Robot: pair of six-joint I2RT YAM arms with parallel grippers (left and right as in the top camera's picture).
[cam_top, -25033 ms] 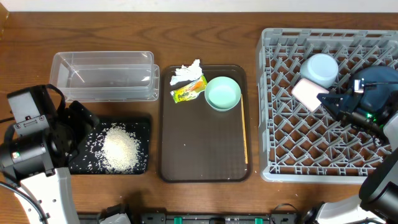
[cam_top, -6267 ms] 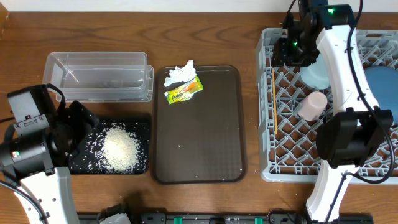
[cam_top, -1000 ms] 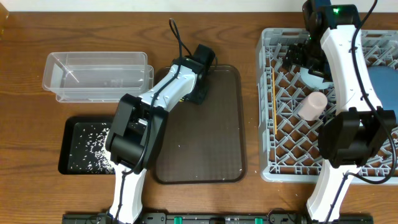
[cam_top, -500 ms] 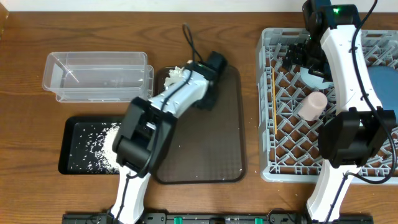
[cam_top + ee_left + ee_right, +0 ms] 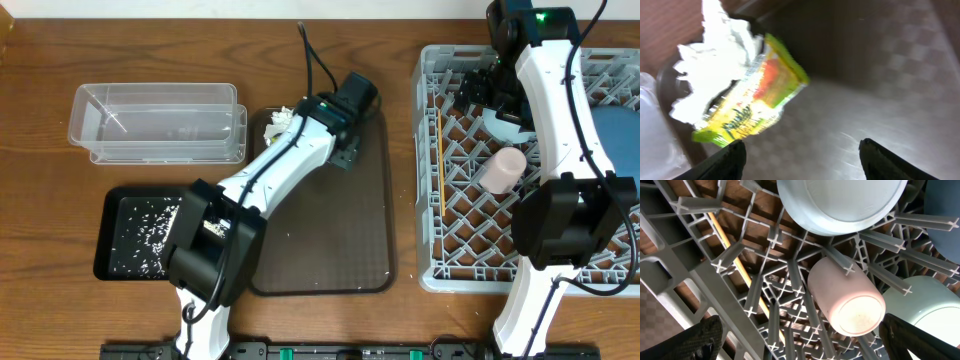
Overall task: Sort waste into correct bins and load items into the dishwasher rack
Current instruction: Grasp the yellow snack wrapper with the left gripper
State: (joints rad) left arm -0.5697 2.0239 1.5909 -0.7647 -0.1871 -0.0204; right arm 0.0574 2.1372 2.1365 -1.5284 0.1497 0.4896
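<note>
The crumpled white tissue (image 5: 715, 60) and the yellow-green wrapper (image 5: 755, 100) lie together at the far left corner of the brown tray (image 5: 330, 250). My left gripper (image 5: 802, 155) hovers open just beside them, with nothing between its fingers. In the overhead view only the tissue (image 5: 280, 118) shows beside the left arm. My right gripper (image 5: 810, 340) hangs open over the grey rack (image 5: 470, 270). Under it lie the pink cup (image 5: 850, 300), the light-blue bowl (image 5: 840, 205), the pale-green bowl (image 5: 930, 310) and the wooden stick (image 5: 735, 255). The dark-blue dish (image 5: 615, 140) sits at the rack's right.
The clear tub (image 5: 155, 122) stands at the far left. The black tray (image 5: 125, 260) in front of it holds scattered rice grains (image 5: 140, 230), and my left arm covers its right end. The right arm spans the rack from front to back.
My left arm has swung to the right across the far end of the brown tray, partly covering the tissue. The right arm has turned sharply over the rack.
</note>
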